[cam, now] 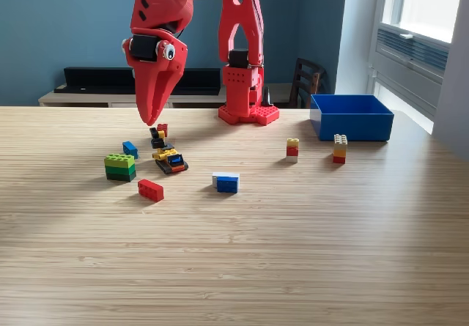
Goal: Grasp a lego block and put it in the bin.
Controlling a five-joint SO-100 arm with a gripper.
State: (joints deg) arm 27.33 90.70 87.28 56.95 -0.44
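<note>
The red gripper (152, 117) hangs point-down above the table (308, 253), its two jaws pressed together into a closed beak with nothing between them, the tip just above a small cluster of bricks. Directly beneath it lie a small red brick (163, 129) and a black-and-yellow piece (157, 138), and just in front of these a little yellow, black and blue lego vehicle (171, 160). Toward the exterior view's left sit a small blue brick (130, 149) and a green stack (119, 167); nearer the camera lies a red lego block (150, 190), and toward the middle a blue-and-white block (226, 182). Further to the exterior view's right stand two short towers, a yellow-red-white one (292, 150) and a cream-orange-red one (340, 149). The blue bin (350, 117) sits behind that second tower, near the table's far right edge, well apart from the gripper, with the arm's red base (248, 111) between them.
</note>
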